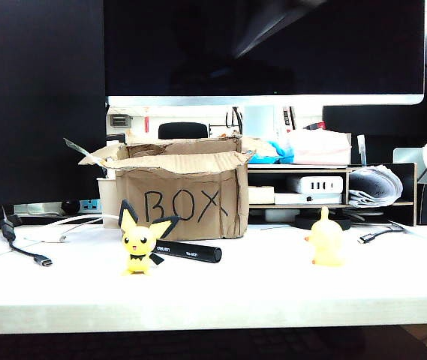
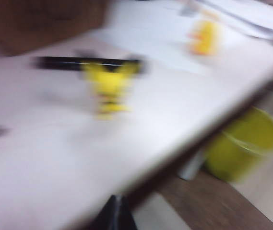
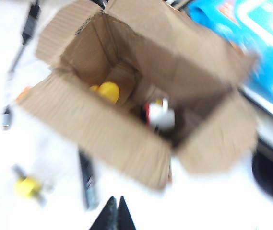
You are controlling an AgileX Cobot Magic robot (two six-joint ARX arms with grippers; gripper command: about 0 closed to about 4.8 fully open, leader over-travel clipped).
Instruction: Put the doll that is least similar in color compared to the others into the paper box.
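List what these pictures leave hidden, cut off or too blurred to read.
- Exterior view: the paper box walls hide its contents; the right arm shows only as a blur.
- Right wrist view: the doll inside is blurred, markings unreadable; the shut right end effector is cut by the edge.
- Left wrist view: motion blur; the left end effector is edge-cut, state unclear.

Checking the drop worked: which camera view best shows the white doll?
The right wrist view: the doll lies inside the paper box. From the exterior view the box's walls hide it; the left wrist view misses it.

White desk [image 1: 258, 289] (perhaps wooden floor [image 2: 222, 206])
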